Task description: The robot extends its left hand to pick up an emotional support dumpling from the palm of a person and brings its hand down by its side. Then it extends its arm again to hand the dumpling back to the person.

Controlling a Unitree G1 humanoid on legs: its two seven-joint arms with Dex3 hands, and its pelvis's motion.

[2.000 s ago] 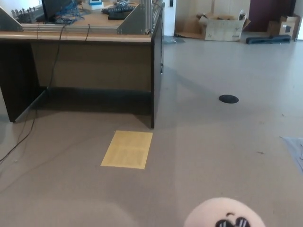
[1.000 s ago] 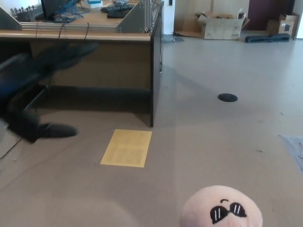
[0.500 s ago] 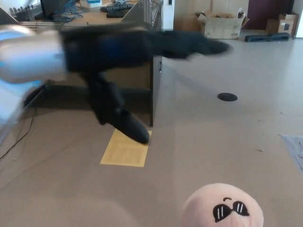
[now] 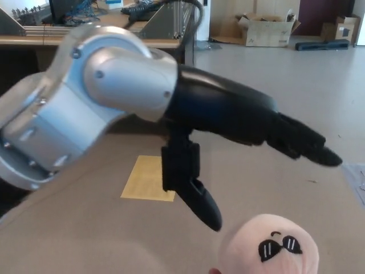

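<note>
A pale pink plush dumpling [image 4: 268, 245] with black sunglasses stitched on its face sits at the bottom edge of the head view; what holds it is out of frame. My left hand [image 4: 245, 140] reaches in from the left on a silver forearm and hovers just above the dumpling. It is open, with its fingers [image 4: 305, 142] stretched toward the right and its thumb [image 4: 197, 197] hanging down beside the plush, close but not touching. My right hand does not show.
A wooden desk [image 4: 34, 40] with metal frames and cables stands at the back left. A yellow sheet [image 4: 145, 180] lies on the grey floor. A black disc is hidden behind the arm; cardboard boxes [image 4: 268, 28] line the far wall.
My left arm has swung in from the left and come forward and up, so the open hand now hangs right above the dumpling. The dumpling has risen slightly into view.
</note>
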